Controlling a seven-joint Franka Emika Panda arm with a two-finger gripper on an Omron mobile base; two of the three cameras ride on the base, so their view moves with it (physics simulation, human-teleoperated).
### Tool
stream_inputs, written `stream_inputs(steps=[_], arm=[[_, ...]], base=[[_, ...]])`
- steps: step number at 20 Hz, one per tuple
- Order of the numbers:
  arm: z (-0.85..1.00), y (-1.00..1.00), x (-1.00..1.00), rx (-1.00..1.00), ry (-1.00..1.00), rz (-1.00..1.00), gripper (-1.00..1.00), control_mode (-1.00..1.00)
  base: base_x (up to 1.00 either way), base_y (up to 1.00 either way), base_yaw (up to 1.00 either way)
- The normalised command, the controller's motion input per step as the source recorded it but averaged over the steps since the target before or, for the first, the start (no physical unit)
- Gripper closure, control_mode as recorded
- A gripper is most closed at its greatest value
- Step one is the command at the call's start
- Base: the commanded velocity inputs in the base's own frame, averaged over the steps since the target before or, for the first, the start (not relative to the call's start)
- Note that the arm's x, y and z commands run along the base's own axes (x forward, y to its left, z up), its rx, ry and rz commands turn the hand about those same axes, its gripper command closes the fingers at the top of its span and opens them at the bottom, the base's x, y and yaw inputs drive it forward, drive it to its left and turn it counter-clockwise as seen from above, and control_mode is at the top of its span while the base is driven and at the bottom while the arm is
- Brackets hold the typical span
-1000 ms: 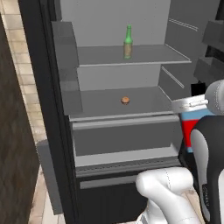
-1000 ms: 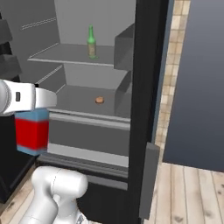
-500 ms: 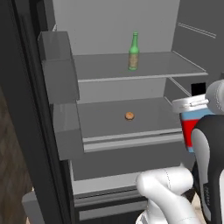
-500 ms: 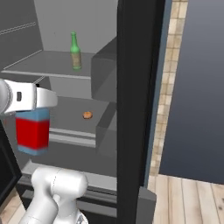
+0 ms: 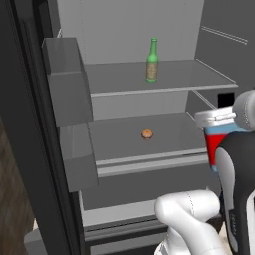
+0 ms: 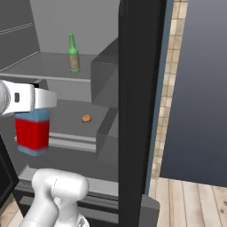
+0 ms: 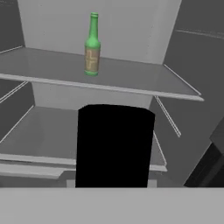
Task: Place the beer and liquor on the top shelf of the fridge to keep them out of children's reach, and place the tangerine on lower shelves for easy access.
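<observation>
The base has driven closer to the fridge (image 5: 30,124) — the gripper (image 6: 33,104), clamped on the liquor (image 6: 32,135), now faces the top shelf (image 5: 164,89) beside the beer (image 5: 152,61); the tangerine (image 5: 147,134) sits lower.

Base rolled closer to fridge (image 5: 30,124); hand w/ liquor (image 6: 32,133) now nearer shelves.

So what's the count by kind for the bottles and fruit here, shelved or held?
Green beer bottle: 1, on the top shelf
Red-and-blue liquor bottle: 1, held in the gripper
Tangerine: 1, on the lower shelf
Total: 3
</observation>
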Motion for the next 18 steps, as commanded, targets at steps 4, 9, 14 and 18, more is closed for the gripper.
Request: stream_inputs(steps=[4,9,14,18], arm=[[0.13,0.0,0.0,0.0,-0.21,-0.1,1.0,-1.0],[0.3,0.0,0.01,0.0,-0.21,-0.12,1.0,-1.0],[0.43,0.0,0.0,0.0,-0.17,-0.13,1.0,-1.0],[0.32,0.04,0.04,-0.05,-0.16,-0.12,1.0,-1.0]], base=[[0.0,0.0,0.0],[0.0,0.0,0.0],[0.0,0.0,0.0],[0.0,0.0,0.0]])
